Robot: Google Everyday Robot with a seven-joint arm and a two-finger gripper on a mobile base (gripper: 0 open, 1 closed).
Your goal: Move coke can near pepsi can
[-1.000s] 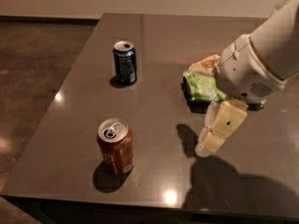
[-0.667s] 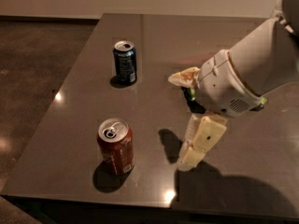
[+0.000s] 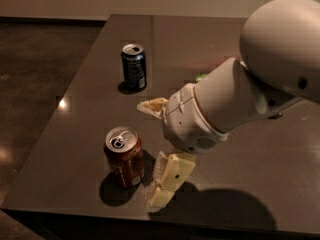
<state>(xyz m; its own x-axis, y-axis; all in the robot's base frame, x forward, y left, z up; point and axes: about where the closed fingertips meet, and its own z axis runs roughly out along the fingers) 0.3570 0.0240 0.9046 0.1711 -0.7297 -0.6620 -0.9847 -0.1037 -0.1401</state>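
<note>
The claw (image 3: 149,154) sits right of coke can (image 3: 124,156), pepsi can (image 3: 134,66) behind.

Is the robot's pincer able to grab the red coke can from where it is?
Probably yes. The open pincer is right beside the coke can, with nothing between them. The pepsi can stands farther back, out of the way.

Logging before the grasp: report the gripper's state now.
Gripper: open, holding nothing, low beside the coke can.
</note>
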